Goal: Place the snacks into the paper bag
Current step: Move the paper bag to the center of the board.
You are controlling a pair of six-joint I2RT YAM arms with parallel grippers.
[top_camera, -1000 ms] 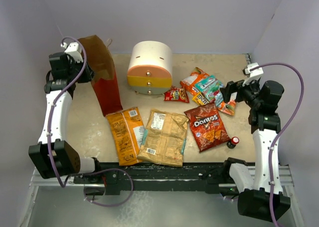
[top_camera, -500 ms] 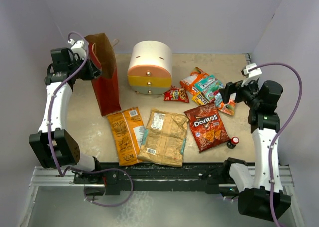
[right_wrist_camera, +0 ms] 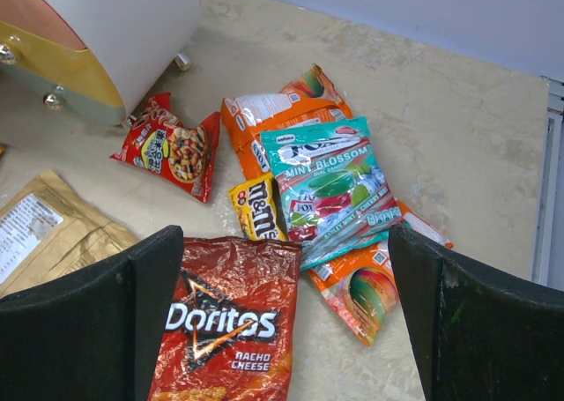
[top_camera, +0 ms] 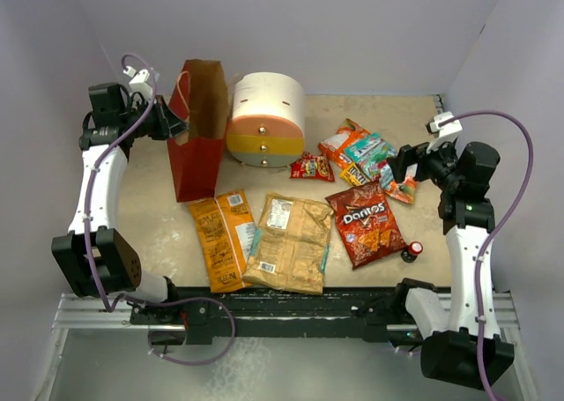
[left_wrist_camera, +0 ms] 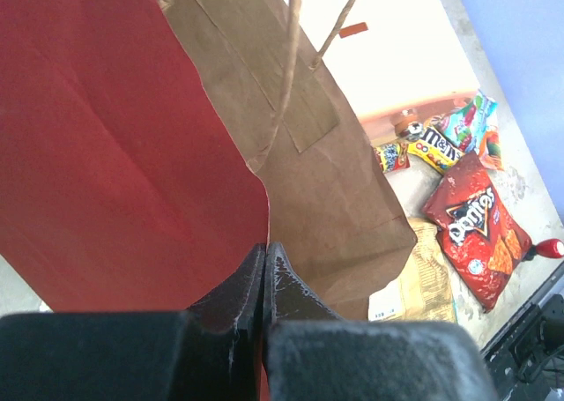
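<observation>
The paper bag [top_camera: 196,154], brown above and red below, stands upright at the back left, close beside the drawer unit. My left gripper [top_camera: 174,124] is shut on its left rim; in the left wrist view the jaws [left_wrist_camera: 264,253] pinch the red paper edge of the bag [left_wrist_camera: 115,154]. The snacks lie flat on the table: an orange-yellow chip bag [top_camera: 223,238], a tan chip bag [top_camera: 291,242], a red Doritos bag [top_camera: 366,223] and several small packets [top_camera: 361,154]. My right gripper [right_wrist_camera: 284,242] hangs open above the Doritos bag [right_wrist_camera: 225,322] and a teal mint packet [right_wrist_camera: 330,185], touching nothing.
A round cream, orange and yellow drawer unit [top_camera: 264,119] stands at the back centre. A small dark bottle with a red cap [top_camera: 411,251] sits near the right arm. A small red packet [top_camera: 310,167] lies in front of the drawers. Walls enclose three sides.
My left gripper closed on the bag's rim and moved right. The bag turned, its mouth spread wider, and it now stands against the drawer unit. The right arm stayed still.
</observation>
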